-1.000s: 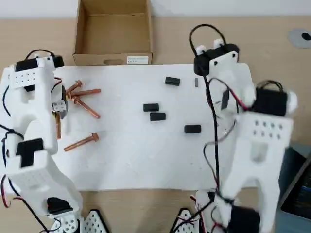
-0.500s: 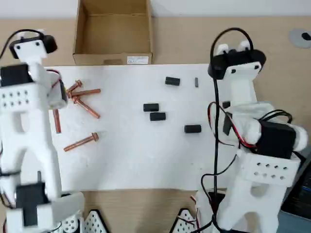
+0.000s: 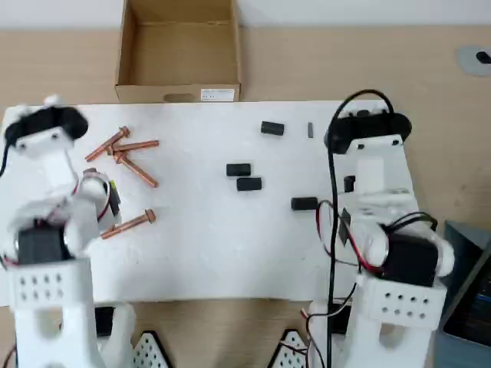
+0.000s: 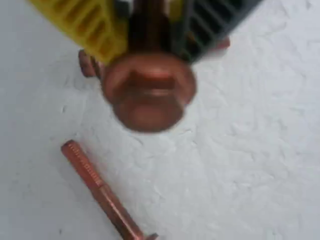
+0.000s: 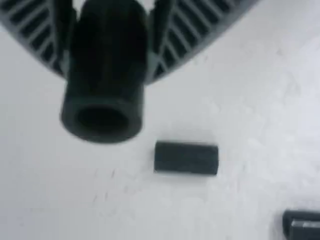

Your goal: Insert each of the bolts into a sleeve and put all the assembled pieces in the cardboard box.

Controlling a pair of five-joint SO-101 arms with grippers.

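My left gripper (image 4: 150, 25) is shut on a copper bolt (image 4: 149, 90), whose head faces the camera; in the high view this gripper (image 3: 103, 195) hangs over the left part of the white mat (image 3: 199, 253). Three bolts (image 3: 136, 146) lie bunched at the mat's back left, and one more bolt (image 3: 129, 224) lies nearer the front. My right gripper (image 5: 107, 30) is shut on a black sleeve (image 5: 104, 75) with its open end showing. Loose sleeves (image 3: 238, 169) lie mid-mat, one (image 5: 186, 158) just below the held one. The cardboard box (image 3: 178, 93) stands behind the mat.
A small dark pin (image 3: 310, 130) lies beside the back sleeve (image 3: 271, 128). Another sleeve (image 3: 304, 203) rests close to the right arm. The right arm's cables hang over the mat's right side. A dark bin (image 3: 468, 291) stands off the table's right edge.
Both arms have drawn back toward the table's front edge and turned their wrists. The bolt seen along the left arm a second ago is now held in that arm's gripper.
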